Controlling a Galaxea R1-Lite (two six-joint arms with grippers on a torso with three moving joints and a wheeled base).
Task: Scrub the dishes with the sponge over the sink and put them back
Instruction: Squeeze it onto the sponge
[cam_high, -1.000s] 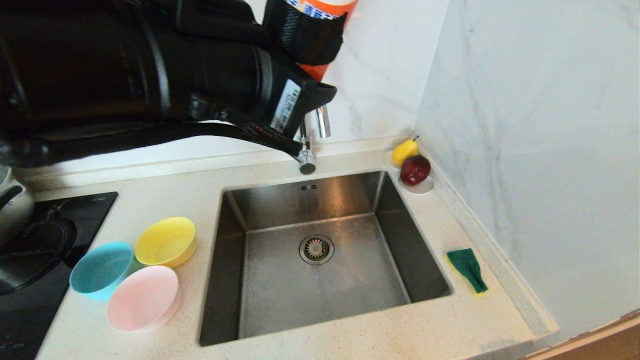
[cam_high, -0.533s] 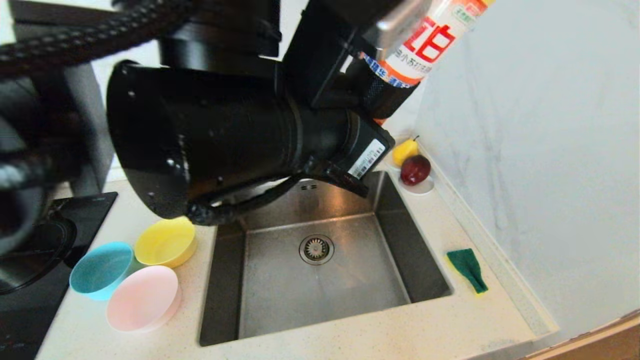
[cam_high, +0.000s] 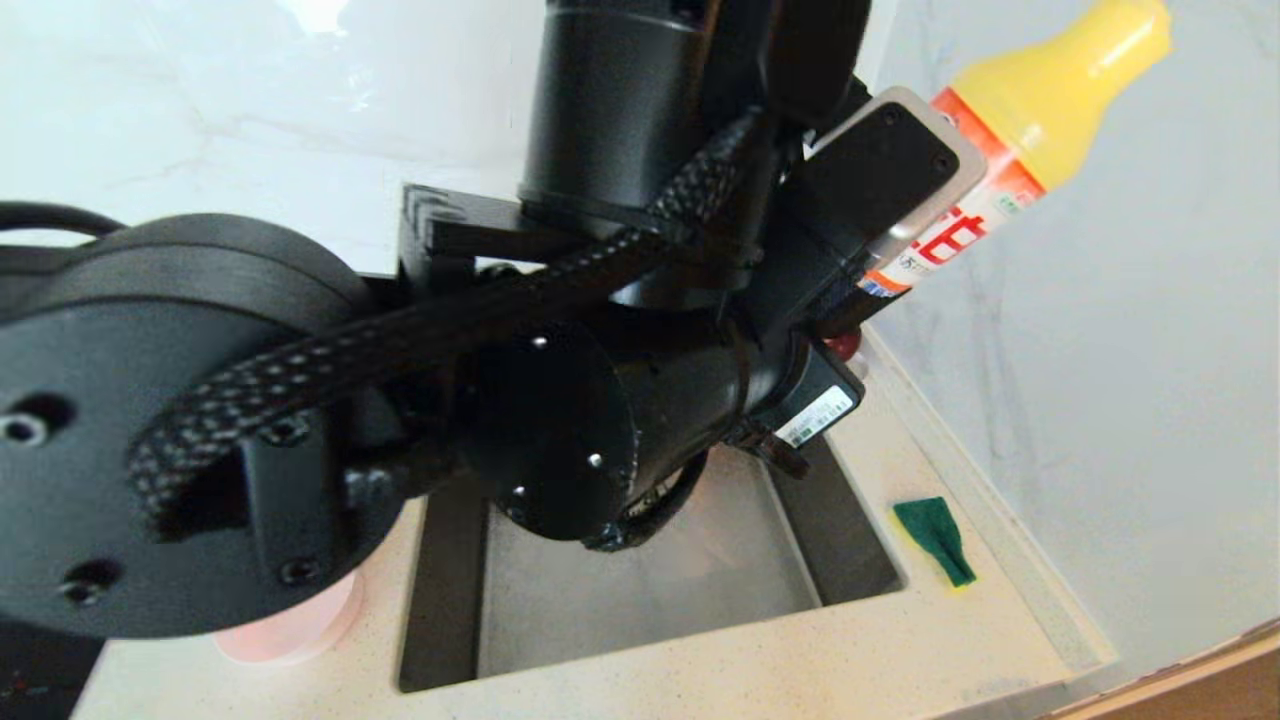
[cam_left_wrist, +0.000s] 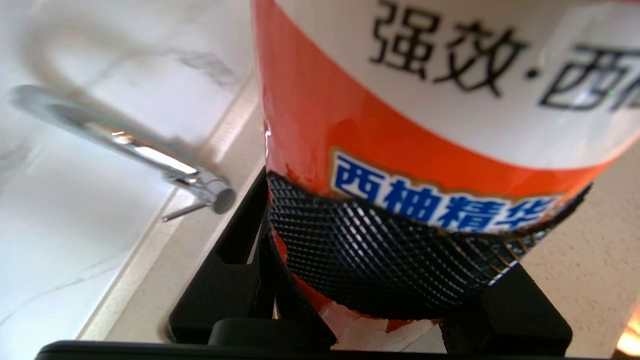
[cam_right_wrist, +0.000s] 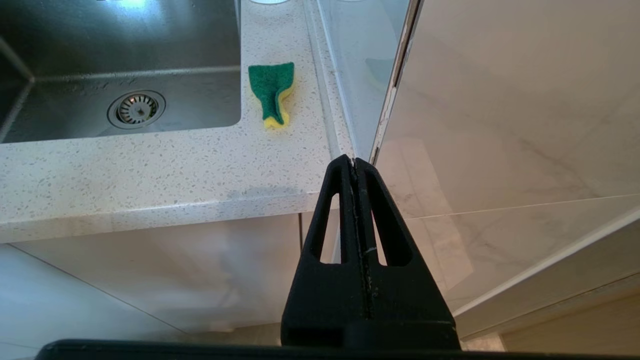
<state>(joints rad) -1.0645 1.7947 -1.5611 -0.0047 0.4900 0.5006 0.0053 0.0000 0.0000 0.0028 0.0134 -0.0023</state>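
Observation:
My left gripper (cam_high: 900, 250) is raised over the back right of the sink (cam_high: 640, 610), shut on an orange and white detergent bottle (cam_high: 985, 190) with a yellow cap that tilts up to the right. In the left wrist view the black fingers (cam_left_wrist: 225, 280) clamp the bottle (cam_left_wrist: 425, 100) near its base. The green and yellow sponge (cam_high: 935, 540) lies on the counter right of the sink, also seen as the sponge (cam_right_wrist: 272, 92) in the right wrist view. Only an edge of the pink bowl (cam_high: 290, 625) shows under the arm. My right gripper (cam_right_wrist: 355, 162) is held shut in front of the counter, above its edge.
The left arm fills most of the head view. A chrome faucet (cam_left_wrist: 150, 155) stands behind the sink. A sliver of red fruit (cam_high: 845, 345) shows at the back right corner. A marble wall runs close along the counter's right side.
The left arm has swung right and toward the camera with the bottle, which has come down and tilted so its yellow cap shows. The arm now hides the faucet, most bowls and the drain.

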